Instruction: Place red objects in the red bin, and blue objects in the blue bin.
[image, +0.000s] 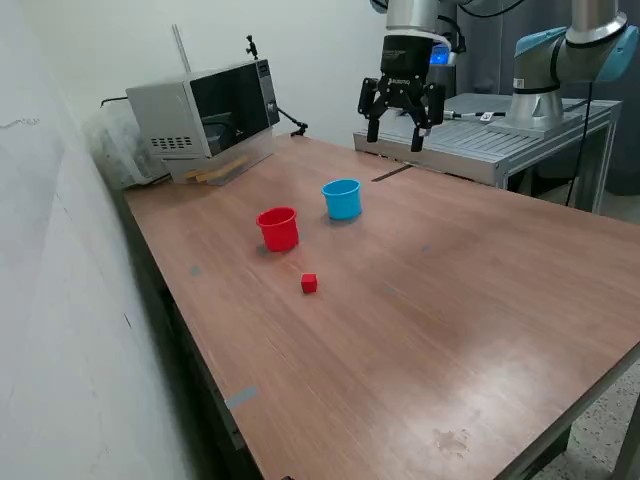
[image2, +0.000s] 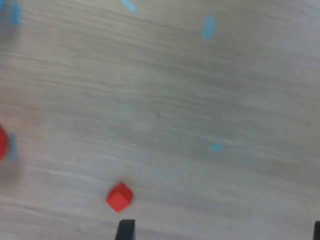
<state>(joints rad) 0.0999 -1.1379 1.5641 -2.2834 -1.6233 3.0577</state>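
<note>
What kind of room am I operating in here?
Probably a robotics lab: a second arm bolted to a metal bench, a microwave as a prop, and a bare wooden table against a plain wall.

- The wooden counter (image: 450, 300) carries a red cup (image: 278, 228) and a light blue cup (image: 342, 198), standing near each other.
- A small red cube (image: 309, 283) lies nearer than the red cup.
- A microwave (image: 205, 112) sits at the far left corner.

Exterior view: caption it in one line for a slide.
Open gripper raised above the table; one red cube lies near the red cup and blue cup.
</note>
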